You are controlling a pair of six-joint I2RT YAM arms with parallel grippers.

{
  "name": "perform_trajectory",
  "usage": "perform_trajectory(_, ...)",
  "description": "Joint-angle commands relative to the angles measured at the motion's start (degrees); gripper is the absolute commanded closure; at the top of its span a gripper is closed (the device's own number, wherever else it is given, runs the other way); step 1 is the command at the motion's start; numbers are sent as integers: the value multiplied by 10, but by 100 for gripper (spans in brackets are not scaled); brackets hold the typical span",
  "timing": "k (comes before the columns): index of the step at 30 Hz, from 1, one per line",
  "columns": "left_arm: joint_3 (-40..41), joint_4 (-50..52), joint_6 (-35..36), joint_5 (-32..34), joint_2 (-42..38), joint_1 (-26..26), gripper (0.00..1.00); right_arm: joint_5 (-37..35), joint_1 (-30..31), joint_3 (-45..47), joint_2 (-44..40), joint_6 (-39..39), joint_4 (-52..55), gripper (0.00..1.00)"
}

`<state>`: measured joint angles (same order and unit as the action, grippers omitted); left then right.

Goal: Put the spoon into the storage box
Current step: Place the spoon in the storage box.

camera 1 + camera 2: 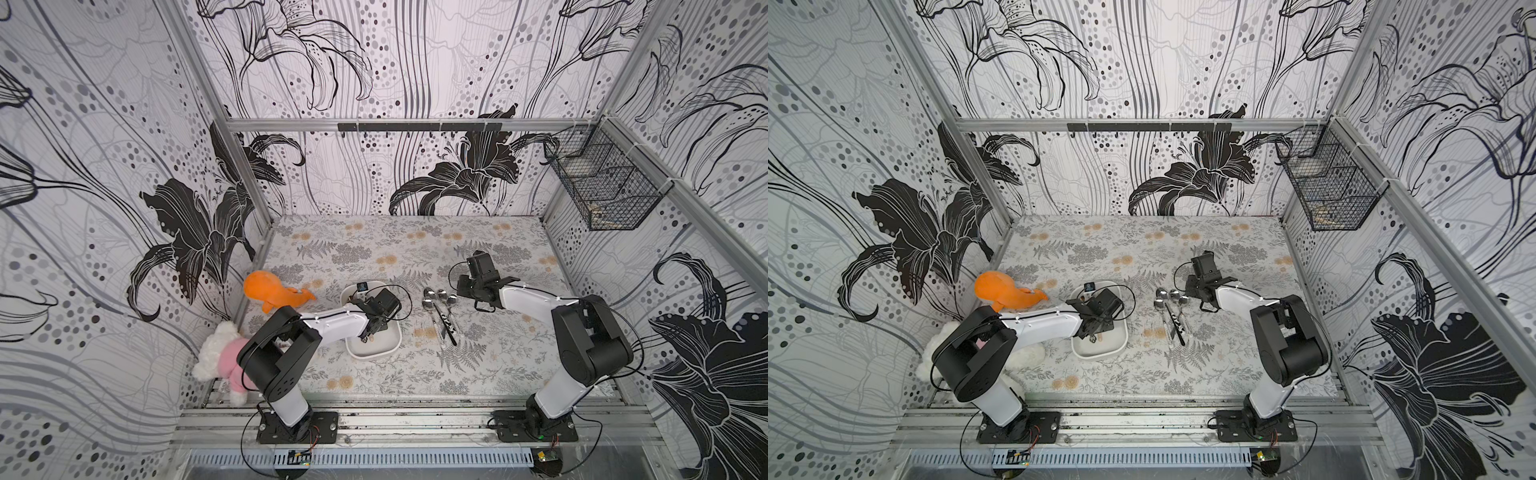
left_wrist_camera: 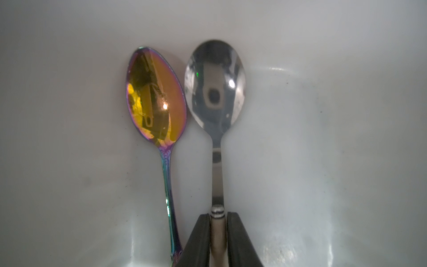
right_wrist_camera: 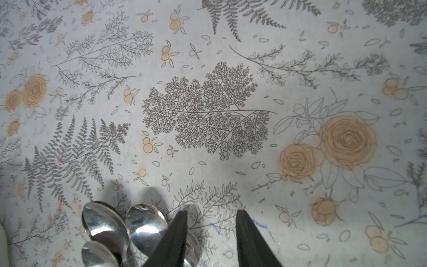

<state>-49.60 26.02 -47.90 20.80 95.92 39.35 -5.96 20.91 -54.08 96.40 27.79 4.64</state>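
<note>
The left gripper (image 2: 218, 216) reaches down into the white box (image 1: 388, 349) (image 1: 1118, 345), its two black fingers (image 2: 199, 233) set close on either side of the silver spoon's (image 2: 215, 87) handle; whether they pinch it or merely flank it cannot be told. That spoon lies on the box floor just beside a rainbow spoon (image 2: 157, 97), the two bowls almost touching and the handles running the same way. A small dark tag (image 1: 362, 286) with a blue face shows at the box's far end, too small to read. The right gripper (image 3: 211, 215) hangs over the table (image 1: 415, 249), its fingers (image 3: 248, 233) spread with nothing between them, just beside a heap of loose spoons (image 1: 440, 307) lying to the right of the box. One of these has a black handle (image 1: 448, 326) with white markings that cannot be read. Faint blue pen strokes (image 3: 260, 225) mark the table cover, a pale print of grey ferns and tan roses. Black-and-white lily wallpaper (image 1: 457, 174) lines the booth's walls inside an aluminium frame (image 1: 374, 415). A black wire basket (image 1: 602, 187) hangs on the right wall, and a black hook rail (image 1: 419, 126) on the back one. An orange plush (image 1: 270, 291) and a white-and-pink plush (image 1: 220, 353) lie at the table's left edge.
</note>
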Motion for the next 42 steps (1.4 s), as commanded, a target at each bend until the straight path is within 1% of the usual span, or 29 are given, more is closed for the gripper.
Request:
perform_trajectory(1, 4, 4, 9, 8, -22, -4, 73, 5, 0, -3, 5, 2, -3, 59)
perform_trajectory(5, -4, 26, 14, 13, -49, -5, 66, 5, 0, -3, 0, -1, -3, 59)
perform_trajectory(9, -16, 50, 23, 23, -103, -4, 57, -1, 1, -1, -6, -6, 0, 59)
perform_trajectory(10, -21, 59, 27, 29, -118, -7, 56, 1, 2, -3, -23, -9, 6, 59)
perform_trajectory(12, -30, 83, 35, 41, -144, -12, 55, 10, 5, -6, -33, -13, 16, 59)
perform_trajectory(15, -37, 108, 50, 56, -192, -24, 53, 19, 24, -38, -39, -24, 64, 59)
perform_trajectory(18, -36, 130, 67, 69, -237, -37, 50, 10, 62, -75, -36, -44, 128, 59)
perform_trajectory(22, -24, 141, 82, 93, -282, -46, 48, 20, 106, -95, -30, -49, 192, 60)
perform_trajectory(29, -9, 159, 83, 84, -316, -46, 48, 59, 178, -104, -12, -37, 258, 62)
perform_trajectory(33, -4, 173, 84, 91, -327, -45, 48, 46, 220, -108, 17, -22, 296, 63)
perform_trajectory(36, -3, 171, 88, 82, -335, -45, 47, 39, 240, -101, 25, -9, 310, 63)
perform_trajectory(42, -2, 167, 92, 88, -345, -46, 47, 27, 255, -88, 33, 10, 325, 63)
